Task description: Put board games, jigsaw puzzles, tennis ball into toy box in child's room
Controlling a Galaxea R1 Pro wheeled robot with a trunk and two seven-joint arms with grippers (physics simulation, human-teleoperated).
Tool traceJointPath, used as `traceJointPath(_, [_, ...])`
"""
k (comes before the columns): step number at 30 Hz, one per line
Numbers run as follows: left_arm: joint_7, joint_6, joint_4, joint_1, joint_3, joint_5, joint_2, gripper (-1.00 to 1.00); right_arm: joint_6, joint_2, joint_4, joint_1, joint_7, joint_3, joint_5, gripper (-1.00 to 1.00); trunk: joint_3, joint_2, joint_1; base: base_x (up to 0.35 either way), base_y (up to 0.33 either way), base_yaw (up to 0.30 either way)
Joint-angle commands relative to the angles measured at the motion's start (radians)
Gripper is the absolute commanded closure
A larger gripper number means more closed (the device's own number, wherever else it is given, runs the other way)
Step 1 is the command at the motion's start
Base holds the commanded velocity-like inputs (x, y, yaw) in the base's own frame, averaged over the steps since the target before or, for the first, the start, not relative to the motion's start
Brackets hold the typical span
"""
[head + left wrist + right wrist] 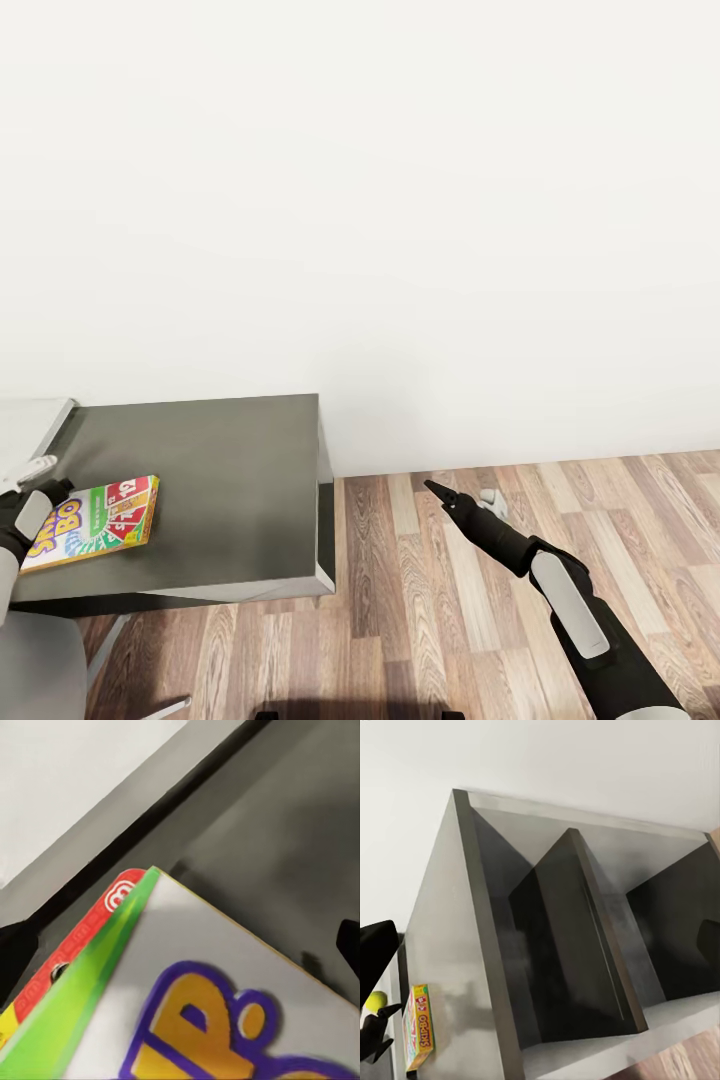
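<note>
**Open left gripper over a board game on the dark cabinet**

Left gripper [25, 490]: open above the yellow-red board game [95, 520], lying flat on the cabinet [230, 470]. Right gripper [440, 492]: over wood floor [420, 620], empty, fingers apart. Beyond: white wall [400, 200].

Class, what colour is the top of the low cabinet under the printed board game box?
Dark grey top; head view shows it best.
</note>
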Motion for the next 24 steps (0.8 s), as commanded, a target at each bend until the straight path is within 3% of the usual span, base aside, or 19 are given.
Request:
traceJointPath(1, [0.002,0.005,0.002,-0.001,0.002,0.004,0.004,-1.00,0.003,-0.001,-0.001,0.000,0.000,0.001,-0.004,-1.00,-0.001,-0.002,0.001,0.000,0.000,0.000])
traceJointPath(24, [-0.002,0.003,0.014,-0.001,0.001,0.002,0.014,-1.00,0.004,0.000,-0.001,0.000,0.000,0.001,-0.004,-1.00,-0.001,-0.002,0.001,0.000,0.000,0.000])
